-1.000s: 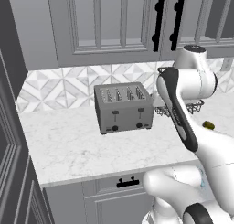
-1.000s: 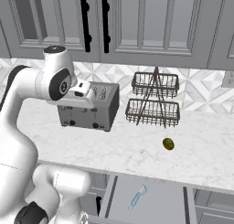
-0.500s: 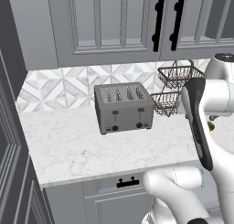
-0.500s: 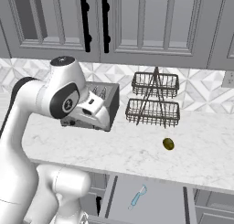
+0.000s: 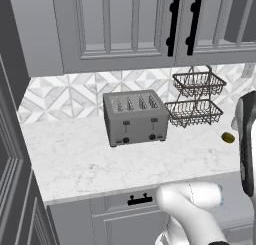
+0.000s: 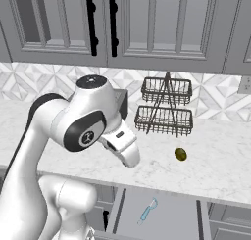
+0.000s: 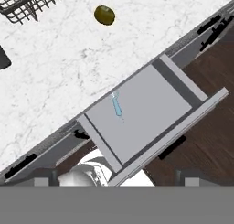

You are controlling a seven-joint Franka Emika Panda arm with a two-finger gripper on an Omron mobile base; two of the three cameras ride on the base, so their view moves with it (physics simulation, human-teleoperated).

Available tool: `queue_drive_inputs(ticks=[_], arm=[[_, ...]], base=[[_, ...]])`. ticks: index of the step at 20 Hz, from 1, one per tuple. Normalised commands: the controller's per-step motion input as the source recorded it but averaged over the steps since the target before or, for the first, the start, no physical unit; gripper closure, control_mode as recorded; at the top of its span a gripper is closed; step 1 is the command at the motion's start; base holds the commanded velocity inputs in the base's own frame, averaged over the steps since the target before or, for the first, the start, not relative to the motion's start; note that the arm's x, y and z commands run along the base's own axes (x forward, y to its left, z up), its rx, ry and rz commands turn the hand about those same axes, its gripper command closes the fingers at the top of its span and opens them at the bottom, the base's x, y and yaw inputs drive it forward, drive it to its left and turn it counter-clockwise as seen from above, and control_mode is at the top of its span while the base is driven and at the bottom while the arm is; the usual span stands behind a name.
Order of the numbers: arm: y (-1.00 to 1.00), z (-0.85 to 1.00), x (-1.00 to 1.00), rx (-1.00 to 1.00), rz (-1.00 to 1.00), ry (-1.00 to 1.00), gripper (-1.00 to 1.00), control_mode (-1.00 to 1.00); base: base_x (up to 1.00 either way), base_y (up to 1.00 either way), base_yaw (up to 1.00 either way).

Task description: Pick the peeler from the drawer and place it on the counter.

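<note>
Left base view, counter [image 5: 90, 154]: ran long and white under the grey wall cabinets, tile backsplash behind.
Left base view, toaster [image 5: 135, 117]: sat mid-counter, slots up, levers facing the camera.
Left base view, wire rack [image 5: 196, 100]: two tiers, stood just right of the toaster near the backsplash.
Left base view, olive-green lump [image 5: 228, 137]: lay on the marble right of the rack, apart from it.
Left base view, narrow drawer front [image 5: 131, 201]: closed under the counter edge, black bar handle showing.

Right base view, drawer [image 6: 125, 207]: pulled open below the counter edge, pale floor exposed.
Right base view, peeler [image 6: 147, 211]: lay flat inside the drawer, slanted, near the middle of the floor.
Right base view, arm: bent over the counter's front edge, wrist angled down toward the drawer; fingers hidden, so spread could not be told.
Right base view, lump: rested on the counter in front of the rack, well above the peeler.

Hand view, drawer: seen from above, tilted across the frame, front panel toward the lower right.
Hand view, peeler: pale blue, lay on the drawer floor close to the counter side, touching nothing else.
Hand view, counter: filled the upper left, lump near the top, rack corner at the top left.
Hand view, gripper: fingertips made out at the bottom left and right; wide apart, open.
</note>
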Motion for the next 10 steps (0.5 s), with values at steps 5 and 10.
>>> queue_drive_inputs(ticks=[5,10], arm=[[-0.85,-0.16,-0.64,0.07,-0.32,0.0,-1.0,-1.0],[-0.65,-0.41,-0.54,0.05,-0.26,-0.06,-1.0,-1.0]], base=[[0.0,0.0,0.0],[0.0,0.0,0.0]])
